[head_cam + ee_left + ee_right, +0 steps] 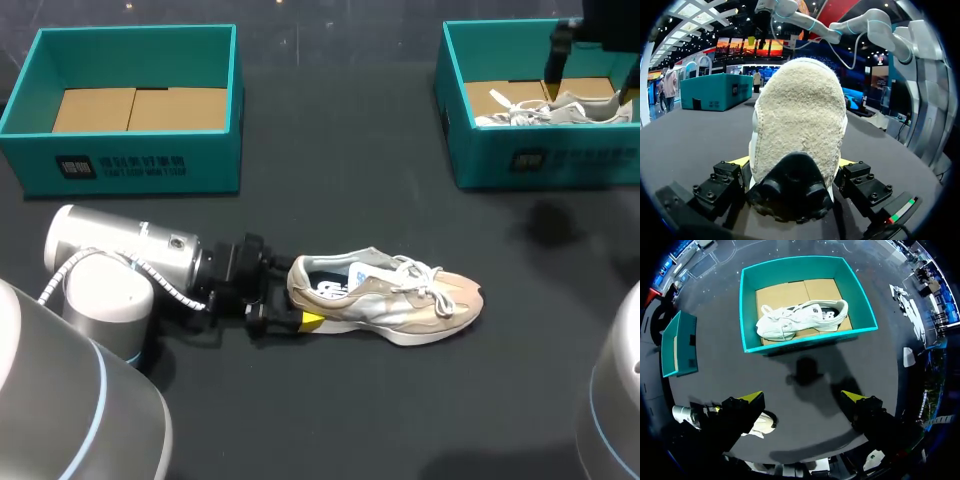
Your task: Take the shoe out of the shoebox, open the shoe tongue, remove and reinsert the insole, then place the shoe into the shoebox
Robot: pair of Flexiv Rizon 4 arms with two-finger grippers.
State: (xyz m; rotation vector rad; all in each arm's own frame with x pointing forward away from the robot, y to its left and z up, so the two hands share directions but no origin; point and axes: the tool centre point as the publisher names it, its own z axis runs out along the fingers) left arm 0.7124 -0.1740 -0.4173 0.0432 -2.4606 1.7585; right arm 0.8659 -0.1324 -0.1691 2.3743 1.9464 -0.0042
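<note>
Beige shoe (pixel 390 297) sole-down on table (pixel 400 420), heel clamped by left gripper (pixel 296 302); right gripper (pixel 802 396) spread wide, empty, high above. Heel-only grip: likely toe droop or slip on lifting.

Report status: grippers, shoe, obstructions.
Left gripper shut on heel of beige suede sneaker, upright on black table. Right gripper open, above teal cardboard shoebox holding white sneaker. Nothing in the way.

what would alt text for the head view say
The left gripper clamps the heel of a beige shoe standing on a dark table. Behind it, the left shoebox shows bare cardboard; the right shoebox holds a white shoe, under the right gripper.
</note>
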